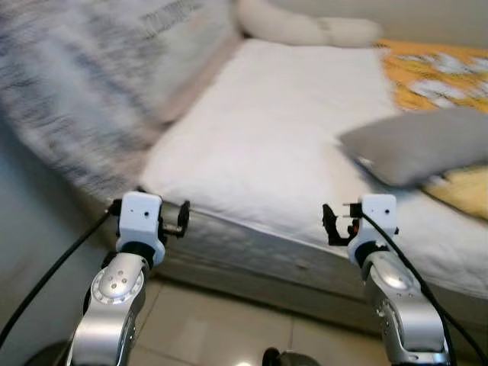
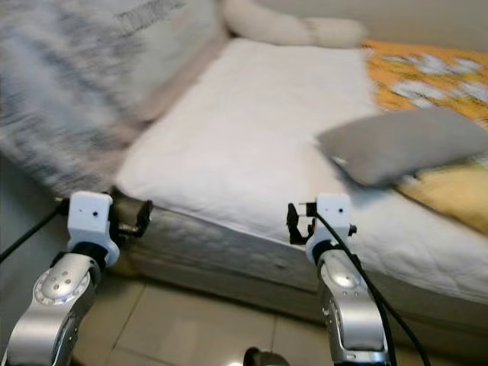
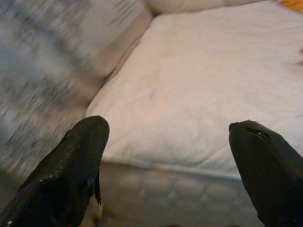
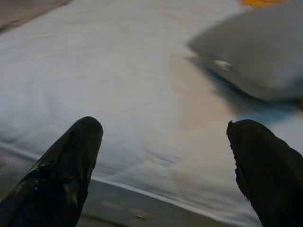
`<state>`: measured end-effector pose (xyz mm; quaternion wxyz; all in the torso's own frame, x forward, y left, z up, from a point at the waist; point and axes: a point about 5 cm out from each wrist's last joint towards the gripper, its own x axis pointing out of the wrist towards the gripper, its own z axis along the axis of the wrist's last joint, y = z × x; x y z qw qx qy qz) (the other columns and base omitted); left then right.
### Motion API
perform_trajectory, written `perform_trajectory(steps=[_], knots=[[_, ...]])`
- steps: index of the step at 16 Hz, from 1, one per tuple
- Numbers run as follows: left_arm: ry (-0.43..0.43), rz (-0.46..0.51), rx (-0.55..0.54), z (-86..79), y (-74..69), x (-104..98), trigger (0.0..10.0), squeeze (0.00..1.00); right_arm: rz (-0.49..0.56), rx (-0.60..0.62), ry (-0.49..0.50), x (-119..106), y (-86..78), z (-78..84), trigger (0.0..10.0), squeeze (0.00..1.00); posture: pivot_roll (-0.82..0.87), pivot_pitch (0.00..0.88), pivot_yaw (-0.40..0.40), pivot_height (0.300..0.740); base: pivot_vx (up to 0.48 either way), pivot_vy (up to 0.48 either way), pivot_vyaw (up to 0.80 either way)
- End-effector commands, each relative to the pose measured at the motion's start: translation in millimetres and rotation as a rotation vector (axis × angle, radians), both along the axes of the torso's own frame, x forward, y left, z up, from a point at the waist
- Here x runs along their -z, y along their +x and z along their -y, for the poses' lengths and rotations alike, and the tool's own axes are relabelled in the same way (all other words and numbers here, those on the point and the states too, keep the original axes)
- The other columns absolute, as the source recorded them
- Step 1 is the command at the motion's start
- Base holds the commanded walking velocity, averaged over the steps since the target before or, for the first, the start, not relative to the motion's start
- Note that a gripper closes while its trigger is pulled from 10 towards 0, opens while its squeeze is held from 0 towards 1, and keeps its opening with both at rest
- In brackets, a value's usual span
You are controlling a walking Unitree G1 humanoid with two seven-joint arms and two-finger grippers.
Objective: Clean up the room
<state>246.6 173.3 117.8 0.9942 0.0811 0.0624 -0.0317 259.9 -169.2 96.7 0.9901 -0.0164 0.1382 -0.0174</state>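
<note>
A soft grey pillow lies flat before me on the white mattress. It overlaps the orange flowered blanket.

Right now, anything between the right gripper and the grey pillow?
Just bare white sheet. The right wrist view shows the right gripper open at the mattress edge, the grey pillow ahead, nothing between.
</note>
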Motion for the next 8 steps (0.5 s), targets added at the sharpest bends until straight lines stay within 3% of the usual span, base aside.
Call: perform_trajectory(steps=[1,3,5,8], knots=[[0.026,-0.002,0.032,4.6,3.4,0.5,10.0,0.0,0.006,0.029,0.0,-1.8,-0.4,7.1,10.0,0.0,-0.07,0.0,-0.006,0.74,0.0,0.0,-0.73],[-0.042,-0.029,0.064,6.2,1.1,-0.4,10.0,0.0,0.007,0.016,-0.013,-0.2,-0.4,4.6,10.0,0.0,-0.07,0.0,-0.003,0.74,0.0,0.0,-0.74],[-0.029,-0.037,0.088,7.9,-2.7,3.3,10.0,0.0,0.036,-0.014,0.007,-6.4,0.4,0.3,10.0,0.0,-0.08,0.0,-0.002,0.74,0.0,0.0,-0.45],[-0.057,-0.034,0.097,12.2,-3.0,5.2,10.0,0.0,0.047,-0.049,-0.011,-8.7,1.6,1.6,10.0,0.0,-0.08,0.0,-0.005,0.74,0.092,0.0,0.0]])
